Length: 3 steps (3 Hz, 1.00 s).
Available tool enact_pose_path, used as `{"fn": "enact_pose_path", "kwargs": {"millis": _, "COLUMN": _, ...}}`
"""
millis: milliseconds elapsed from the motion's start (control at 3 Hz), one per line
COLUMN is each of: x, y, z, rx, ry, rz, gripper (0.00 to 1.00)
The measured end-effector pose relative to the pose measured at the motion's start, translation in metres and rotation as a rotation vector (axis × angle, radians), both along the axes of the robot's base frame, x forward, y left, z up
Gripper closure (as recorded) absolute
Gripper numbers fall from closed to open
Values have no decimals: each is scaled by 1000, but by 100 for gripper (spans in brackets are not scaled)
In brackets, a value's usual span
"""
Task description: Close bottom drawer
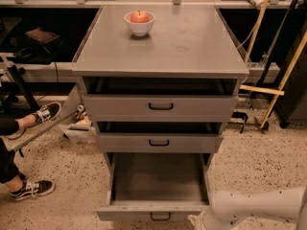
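Gripper [194, 221] low right, smooth white plastic casing — just left of it the bottom drawer [128, 213], matt grey metal — black handle [159, 217]

Even overhead light, moderate brightness. Gripper [194, 221] at bottom edge, lit pale. Left of gripper, bottom drawer [158, 176] tray shaded at back. Above gripper, dark gaps over drawer fronts; farther up, soft sheen on cabinet top [192, 42].

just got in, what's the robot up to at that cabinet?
The robot's arm is low on the right, by the grey cabinet. Its bottom drawer is pulled far out, not yet closed. The gripper sits at the view's bottom edge, beside the right end of the drawer front, mostly cut off. A bowl holding an apple stands on top.
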State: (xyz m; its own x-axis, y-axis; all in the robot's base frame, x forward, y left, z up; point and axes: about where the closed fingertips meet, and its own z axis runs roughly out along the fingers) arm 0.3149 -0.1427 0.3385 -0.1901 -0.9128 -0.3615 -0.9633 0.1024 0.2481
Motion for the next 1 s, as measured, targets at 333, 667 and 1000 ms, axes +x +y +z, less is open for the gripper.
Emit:
{"fn": "enact_pose_path", "kwargs": {"millis": 333, "x": 0, "y": 0, "z": 1, "rx": -1, "ry": 2, "rz": 3, "gripper": 0}}
{"fn": "enact_pose_path", "kwargs": {"millis": 667, "x": 9, "y": 0, "z": -25, "rx": 39, "ry": 24, "rz": -14, "gripper": 0}}
{"fn": "enact_pose_path", "kwargs": {"millis": 1000, "x": 19, "y": -6, "z": -80, "rx": 112, "ry": 78, "rz": -45, "gripper": 0}}
